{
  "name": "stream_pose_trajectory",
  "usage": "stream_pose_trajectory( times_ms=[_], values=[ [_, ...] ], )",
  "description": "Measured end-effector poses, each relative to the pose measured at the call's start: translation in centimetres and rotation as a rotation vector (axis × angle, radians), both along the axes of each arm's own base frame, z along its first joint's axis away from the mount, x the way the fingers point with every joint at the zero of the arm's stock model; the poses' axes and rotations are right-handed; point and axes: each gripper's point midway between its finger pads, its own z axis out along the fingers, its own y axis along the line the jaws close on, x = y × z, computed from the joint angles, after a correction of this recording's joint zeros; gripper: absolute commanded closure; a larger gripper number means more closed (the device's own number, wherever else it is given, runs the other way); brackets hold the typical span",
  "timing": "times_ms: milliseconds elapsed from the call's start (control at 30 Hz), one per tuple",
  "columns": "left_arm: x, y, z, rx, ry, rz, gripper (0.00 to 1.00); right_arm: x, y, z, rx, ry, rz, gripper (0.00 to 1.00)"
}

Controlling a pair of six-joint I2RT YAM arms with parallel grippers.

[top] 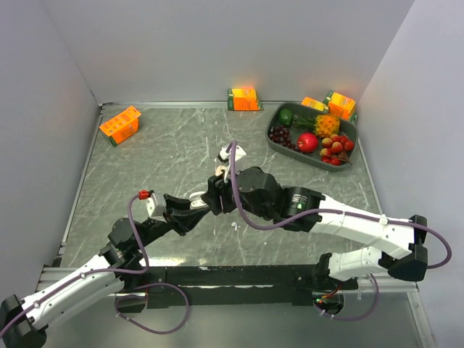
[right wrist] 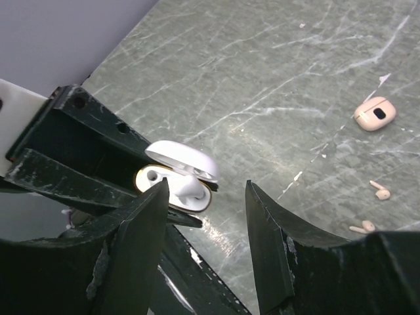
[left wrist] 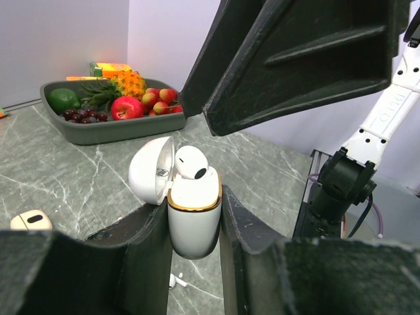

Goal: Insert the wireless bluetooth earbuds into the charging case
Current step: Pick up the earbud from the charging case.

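Left tool: clamps glossy white rounded charging case.
Earbud: smooth white, seated inside.
Right tool: spread wide, empty.

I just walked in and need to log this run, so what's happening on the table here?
The left tool holds the white charging case upright, lid open. One white earbud sits in it, head sticking out; the second slot looks empty. The right tool hovers open just above. A beige case and two beige earbuds lie loose on the table.
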Motion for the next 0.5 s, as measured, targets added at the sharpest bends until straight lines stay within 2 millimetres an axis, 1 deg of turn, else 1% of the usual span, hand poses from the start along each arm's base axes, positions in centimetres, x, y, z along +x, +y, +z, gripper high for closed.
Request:
stream_pose_trajectory(
  times_ms=[133,333,500],
  values=[
    [0.0,0.0,0.0,0.001,0.000,0.000,0.99,-0.2,0.7,0.1,-0.004,0.004,0.014,0.42],
    [0.0,0.1,0.1,-0.003,-0.003,0.000,0.99,-0.4,1.1,-0.2,-0.029,0.016,0.024,0.42],
    [-0.1,0.1,0.3,-0.008,-0.008,0.001,0.99,-0.7,1.3,-0.9,-0.049,0.029,0.035,0.46]
  ],
)
